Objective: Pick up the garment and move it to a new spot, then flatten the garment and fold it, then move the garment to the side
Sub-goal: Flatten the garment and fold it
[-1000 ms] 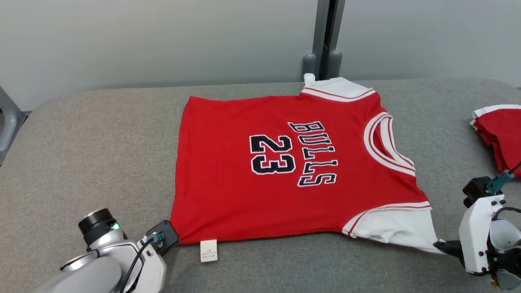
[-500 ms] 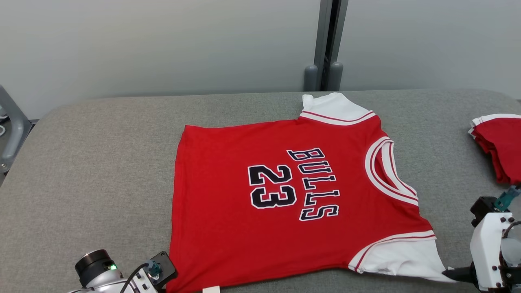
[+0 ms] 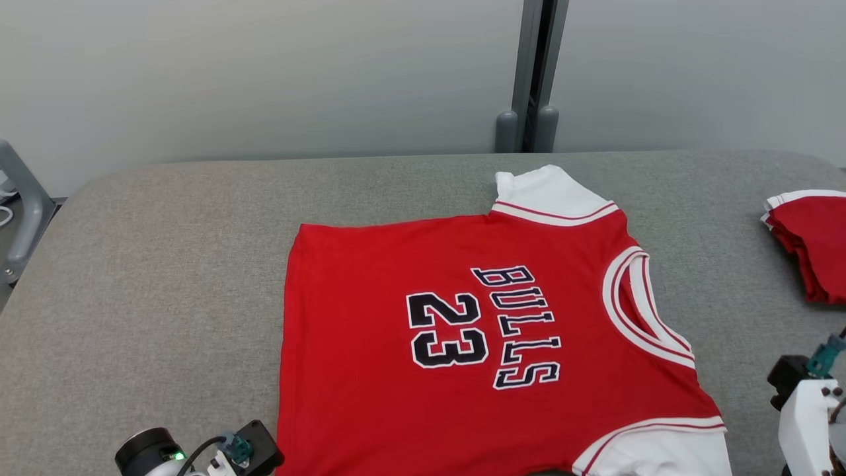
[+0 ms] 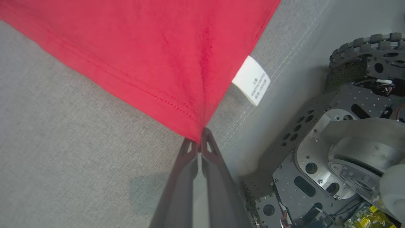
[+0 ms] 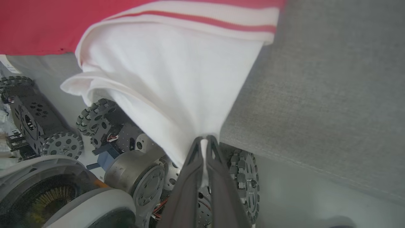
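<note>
We show a table [image 3: 165, 277] padded in grey woven cloth, with rounded corners. On it lies a red jersey [image 3: 370, 370], spread flat and face up, neck toward the right and hem toward the left, lettered "BULLS" and "23" in black edged with white. Its far sleeve [image 3: 548, 192], white, lies flat near the table's back edge. Its near sleeve [image 5: 177, 79], also white, reaches out past the front edge. A white label [image 4: 252, 80] at the near hem corner rests on the grey cloth just beside the front seam. At the table's right end, well apart from the jersey, we find a stack [image 3: 809, 244] of folded red garments with white trim.
</note>
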Robot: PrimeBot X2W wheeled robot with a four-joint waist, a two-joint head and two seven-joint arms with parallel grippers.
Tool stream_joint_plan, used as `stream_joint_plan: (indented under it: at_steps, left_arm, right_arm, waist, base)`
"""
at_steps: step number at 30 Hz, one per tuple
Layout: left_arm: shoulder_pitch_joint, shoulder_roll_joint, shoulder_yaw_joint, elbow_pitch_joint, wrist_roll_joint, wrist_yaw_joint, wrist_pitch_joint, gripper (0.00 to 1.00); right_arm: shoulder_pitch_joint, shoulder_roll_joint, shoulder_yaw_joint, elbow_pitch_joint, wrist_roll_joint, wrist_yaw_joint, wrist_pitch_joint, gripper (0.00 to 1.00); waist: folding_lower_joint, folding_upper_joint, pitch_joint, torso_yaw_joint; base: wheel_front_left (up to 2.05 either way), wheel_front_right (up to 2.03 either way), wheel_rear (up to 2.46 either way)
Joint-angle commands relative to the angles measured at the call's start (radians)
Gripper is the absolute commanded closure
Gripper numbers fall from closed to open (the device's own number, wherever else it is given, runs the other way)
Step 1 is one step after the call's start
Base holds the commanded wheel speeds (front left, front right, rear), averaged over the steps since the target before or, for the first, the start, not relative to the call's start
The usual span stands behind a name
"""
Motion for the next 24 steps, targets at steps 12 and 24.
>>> stream_joint_plan:
  at_steps: [12, 24]
  left_arm:
    - [0.057, 0.032, 0.002, -0.071, -0.023, 0.040, 0.012, 1.00]
    - [0.059, 0.058, 0.050, -0.109, -0.127, 0.052, 0.010, 1.00]
  right_arm:
    - [0.098, -0.118, 0.010, -0.133, 0.085, 0.000, -0.006, 1.00]
    - [0.045, -0.083, 0.000, -0.128, 0.063, 0.000, -0.091, 1.00]
  waist:
    - [0.0001, 0.0000, -0.026, -0.008]
    - [0.0001, 0.0000, 0.006, -0.014]
  base:
    - [0.00, 0.00, 0.00]
    - [0.00, 0.00, 0.00]
